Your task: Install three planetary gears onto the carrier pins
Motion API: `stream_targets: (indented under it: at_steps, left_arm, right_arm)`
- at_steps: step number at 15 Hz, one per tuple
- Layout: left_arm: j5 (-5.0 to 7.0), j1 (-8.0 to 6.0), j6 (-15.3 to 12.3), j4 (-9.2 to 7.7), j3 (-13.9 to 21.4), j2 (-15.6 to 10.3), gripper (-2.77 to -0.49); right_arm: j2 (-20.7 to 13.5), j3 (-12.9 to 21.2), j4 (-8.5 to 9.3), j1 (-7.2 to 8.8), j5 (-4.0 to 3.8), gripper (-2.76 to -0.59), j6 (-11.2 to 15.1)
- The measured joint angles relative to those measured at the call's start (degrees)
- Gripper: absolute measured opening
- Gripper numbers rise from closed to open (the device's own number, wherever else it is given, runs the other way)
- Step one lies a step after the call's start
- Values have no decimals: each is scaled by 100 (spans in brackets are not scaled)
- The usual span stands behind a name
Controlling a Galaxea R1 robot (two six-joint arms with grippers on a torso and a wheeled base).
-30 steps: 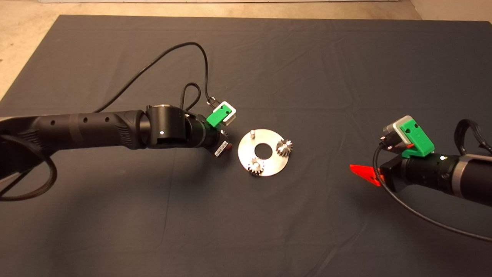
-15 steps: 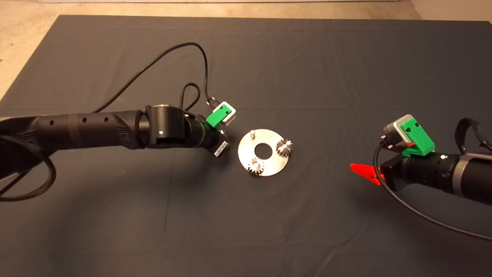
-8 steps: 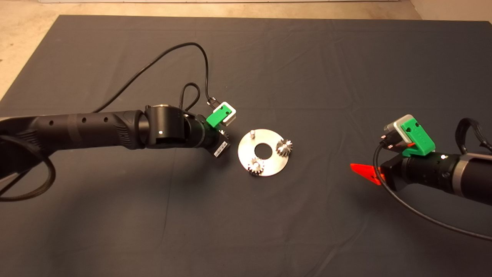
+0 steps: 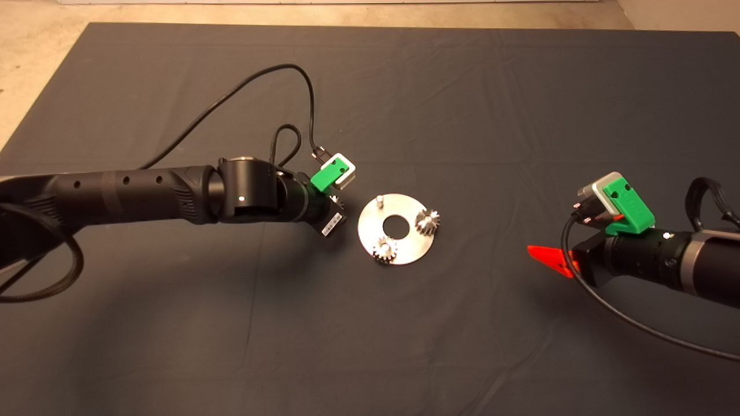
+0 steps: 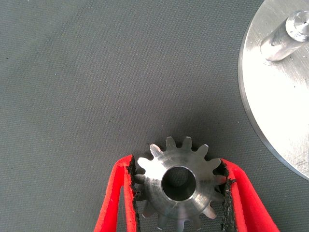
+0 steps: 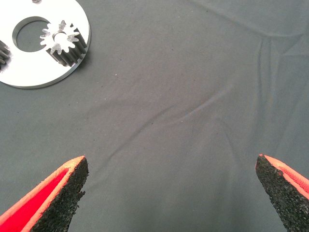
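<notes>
The silver disc [image 4: 399, 241] lies mid-mat with three carrier pins. Two planetary gears [image 4: 428, 221] [image 4: 384, 249] sit on pins; the third pin [image 4: 380, 200] is bare. My left gripper [image 4: 336, 210] is just left of the disc. In the left wrist view it [image 5: 178, 164] is shut on the third gear [image 5: 155, 170], with the pads against its teeth and the disc edge [image 5: 275, 111] and bare pin [image 5: 285, 34] close by. I cannot tell whether this gear rests on the mat. My right gripper [image 4: 549, 260] hovers open and empty to the right [image 6: 171, 186].
The left arm's black cable [image 4: 254, 86] loops over the mat behind the left wrist. The right wrist view shows the disc [image 6: 29, 72] with one gear [image 6: 65, 41] beyond bare, creased mat. Pale floor [image 4: 34, 34] borders the mat's far edge.
A red fingertip that stuck out beside the left wrist two seconds ago no longer shows. The arms, the disc and its two gears have not moved.
</notes>
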Motion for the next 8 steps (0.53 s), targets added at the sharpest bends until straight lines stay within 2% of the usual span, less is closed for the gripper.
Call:
stream_targets:
  at_steps: [6, 8]
  left_arm:
    - [-9, -1, 9, -66, 0, -1, -260]
    - [-6, -30, 26, -198, 0, 0, -261]
  right_arm:
    - [0, 0, 0, 0, -2, -76, -2]
    - [0, 0, 0, 2, -2, -76, -2]
